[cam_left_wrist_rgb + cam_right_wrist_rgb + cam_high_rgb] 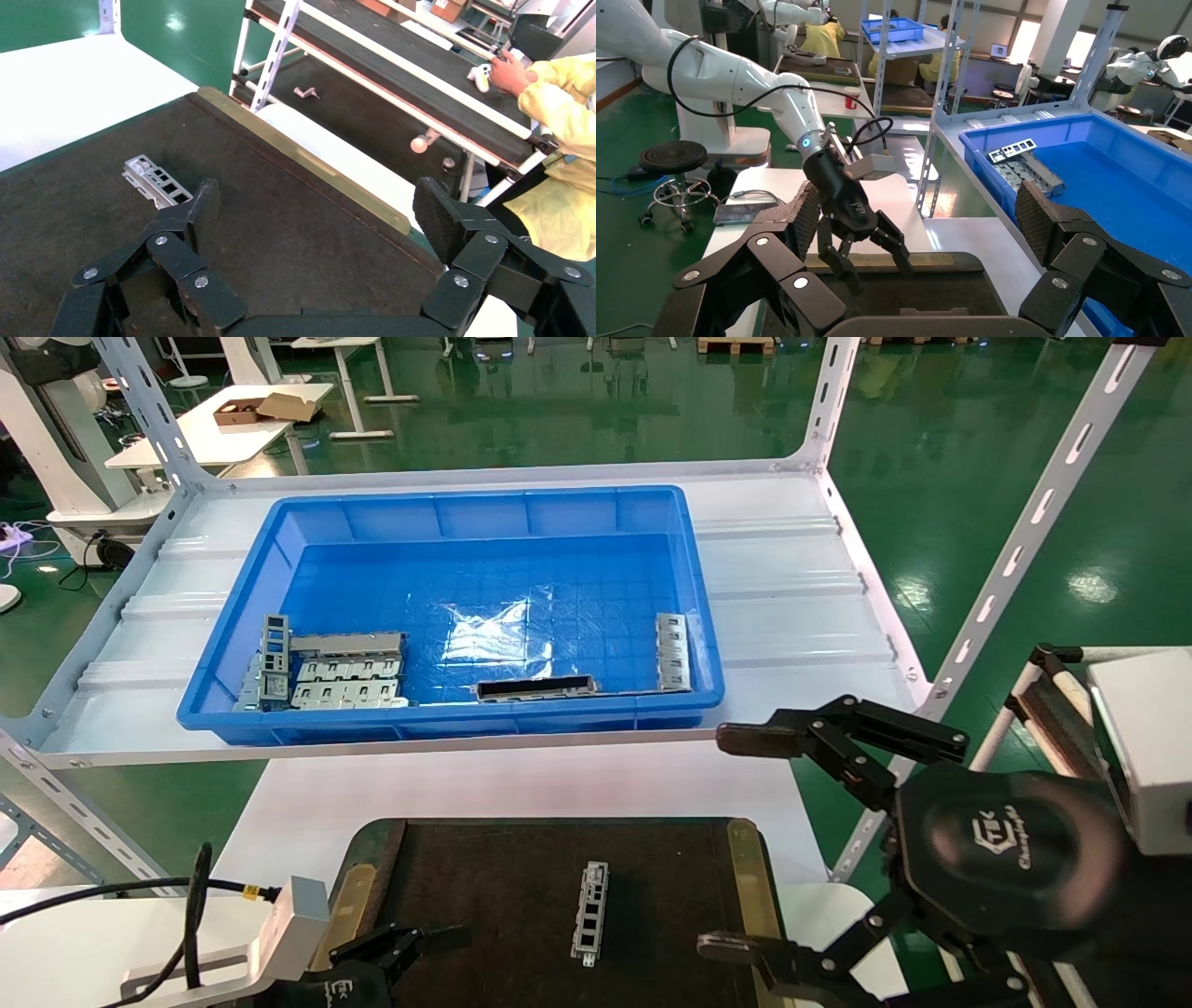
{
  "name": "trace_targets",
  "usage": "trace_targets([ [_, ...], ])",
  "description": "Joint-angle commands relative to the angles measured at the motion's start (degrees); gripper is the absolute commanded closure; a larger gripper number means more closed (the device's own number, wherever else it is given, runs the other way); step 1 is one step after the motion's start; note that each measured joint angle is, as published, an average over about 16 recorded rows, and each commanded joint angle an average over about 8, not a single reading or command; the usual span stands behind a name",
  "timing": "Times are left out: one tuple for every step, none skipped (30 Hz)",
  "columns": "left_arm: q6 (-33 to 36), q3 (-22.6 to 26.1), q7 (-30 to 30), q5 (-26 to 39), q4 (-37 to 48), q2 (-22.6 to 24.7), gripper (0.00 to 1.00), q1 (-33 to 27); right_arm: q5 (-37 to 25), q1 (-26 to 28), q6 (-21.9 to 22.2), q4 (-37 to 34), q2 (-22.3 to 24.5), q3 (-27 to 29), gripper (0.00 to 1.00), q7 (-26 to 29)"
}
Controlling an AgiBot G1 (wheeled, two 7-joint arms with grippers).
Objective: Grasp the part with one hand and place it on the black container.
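One part (590,911), a small silver-grey bar with cutouts, lies on the black container (503,868) near its middle. It also shows in the left wrist view (156,182) on the container (295,217). My left gripper (410,943) is open and empty, low over the container's left side, apart from the part. My right gripper (736,845) is open wide and empty, held up past the container's right edge. In the right wrist view its jaws (919,210) stand apart and the left gripper (866,246) shows beyond. Another such bar (672,652) lies in the blue bin.
The blue bin (447,719) stands on a white shelf behind the container. It holds stacked grey plates (345,672) at the left and a dark narrow frame (535,687) at the front. Shelf uprights (1015,551) rise on the right. A conveyor (393,77) runs beside the table.
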Motion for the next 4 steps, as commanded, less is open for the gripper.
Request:
trace_targets([
  [1.3, -0.1, 0.3, -0.3, 0.1, -0.6, 0.0, -0.3, 0.0, 0.0, 0.0, 0.0, 0.0, 0.0, 0.0, 0.0],
  [1.4, -0.2, 0.3, -0.3, 0.0, -0.6, 0.0, -0.3, 0.0, 0.0, 0.0, 0.0, 0.0, 0.0, 0.0, 0.0],
  [1.5, -0.2, 0.3, -0.4, 0.0, -0.7, 0.0, -0.3, 0.0, 0.0, 0.0, 0.0, 0.0, 0.0, 0.0, 0.0],
  [1.6, -0.2, 0.3, -0.4, 0.0, -0.7, 0.0, -0.3, 0.0, 0.0, 0.0, 0.0, 0.0, 0.0, 0.0, 0.0],
])
